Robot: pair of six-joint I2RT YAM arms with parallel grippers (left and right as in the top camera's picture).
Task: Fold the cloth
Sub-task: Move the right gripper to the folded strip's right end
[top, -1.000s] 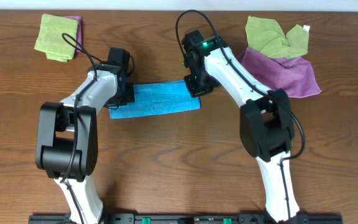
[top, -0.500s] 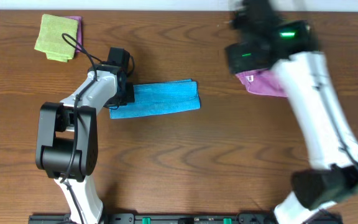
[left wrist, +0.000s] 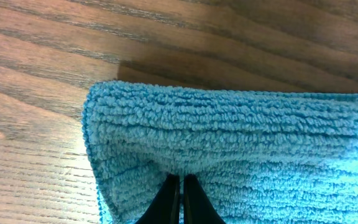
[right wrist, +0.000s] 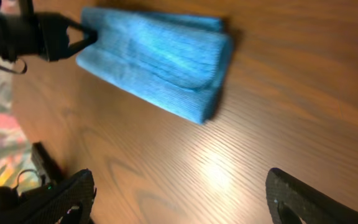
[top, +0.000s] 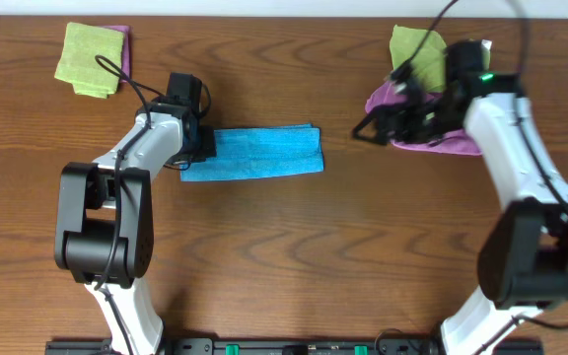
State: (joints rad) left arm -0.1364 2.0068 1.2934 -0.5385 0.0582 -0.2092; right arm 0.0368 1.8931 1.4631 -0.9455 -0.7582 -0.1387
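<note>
counter (top: 294, 256): a wood-grain surface on which everything is laid.
cloth (top: 254, 166): a folded blue strip is found left of centre, its long axis laid left to right.
left end effector (top: 197, 148): set on the cloth's left end and closed tight, with a pinch of pile caught in it.
right end effector (top: 381, 123): spread wide and nothing is gripped; it is held just beside the purple cloth (top: 457, 146).
relation: the cloth lies to the left of the right end effector, well apart from it; the cloth's free right end is judged nearer that arm.
views: the pinch at the fingertips (left wrist: 171, 199) is shown only in the left wrist view; the stacked layers at the free end are shown in the right wrist view and the overhead view.
</note>
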